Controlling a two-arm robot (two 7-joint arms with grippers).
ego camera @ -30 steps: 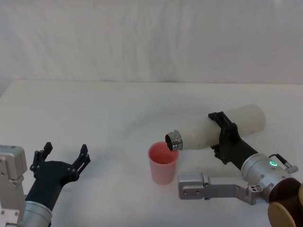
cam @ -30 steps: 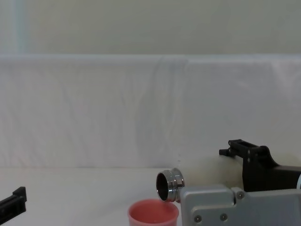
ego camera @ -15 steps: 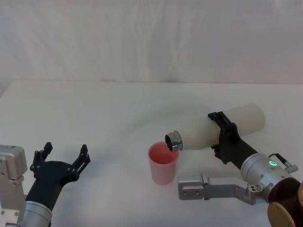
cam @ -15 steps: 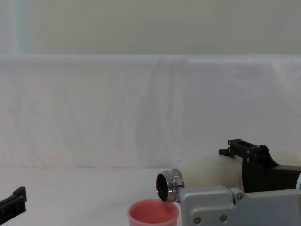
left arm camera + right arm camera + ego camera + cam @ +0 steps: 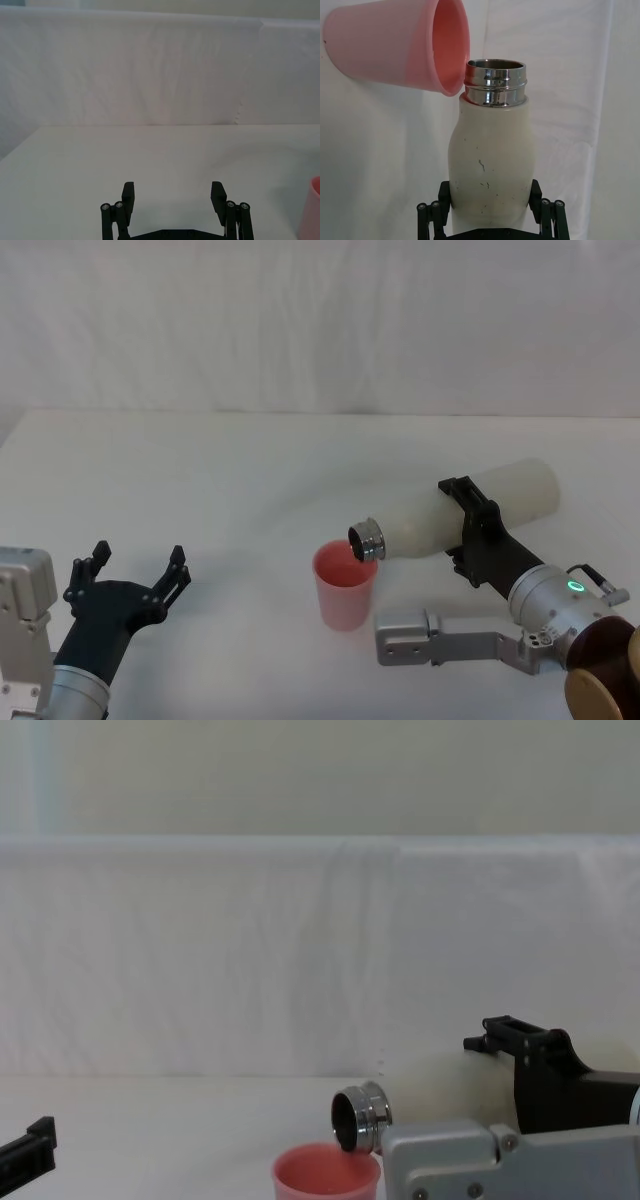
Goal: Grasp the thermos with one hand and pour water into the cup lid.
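1. Where the white table (image 5: 200,470) spreads across the middle of the head view, a white draped backdrop (image 5: 320,320) fills the upper part of the frame behind it.
2. The thermos (image 5: 460,508) lies tipped nearly flat at the centre right of the head view, its cream body slanting up to the right and its steel neck (image 5: 366,538) pointing down to the left, just over the rim of the cup lid. In the right wrist view small dark specks dot its body (image 5: 490,165).
3. The right gripper (image 5: 478,530) reaches in from the lower right of the head view, its black fingers (image 5: 536,197) clamped on either side of the thermos's body, at about the middle.
4. The left gripper (image 5: 135,568) sits at the lower left of the head view, low over the table and well apart from the rest, its fingers (image 5: 128,196) spread wide with nothing between them.
5. The cup lid (image 5: 345,586) stands upright on the table just below centre, salmon-pink, mouth open upward. In the chest view its rim (image 5: 326,1170) sits directly beneath the steel neck. Whether water is running I cannot tell.
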